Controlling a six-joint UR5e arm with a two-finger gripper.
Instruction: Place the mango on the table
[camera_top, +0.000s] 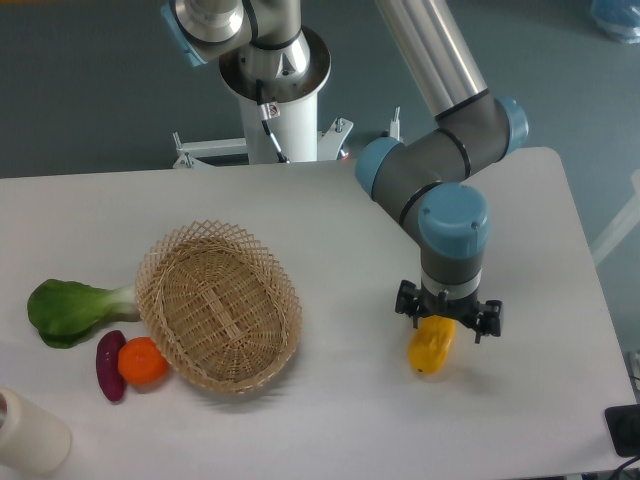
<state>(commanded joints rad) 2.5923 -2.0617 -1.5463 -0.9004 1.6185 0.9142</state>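
Note:
The mango (430, 348) is a small yellow oblong fruit at the right part of the white table (330, 420). Its upper end is tucked under my gripper (447, 328), which points straight down over it. The black jaws sit on either side of the fruit's top and are fully open. The mango lies tilted, lower end toward the front left, on the tabletop with a small shadow right beneath it. The fingertips are hidden by the wrist and the fruit.
A woven wicker basket (220, 305) with nothing in it lies left of centre. At the far left are a green leafy vegetable (65, 310), a purple vegetable (109, 365) and an orange fruit (143, 361). A white cylinder (28, 437) stands at the front left corner.

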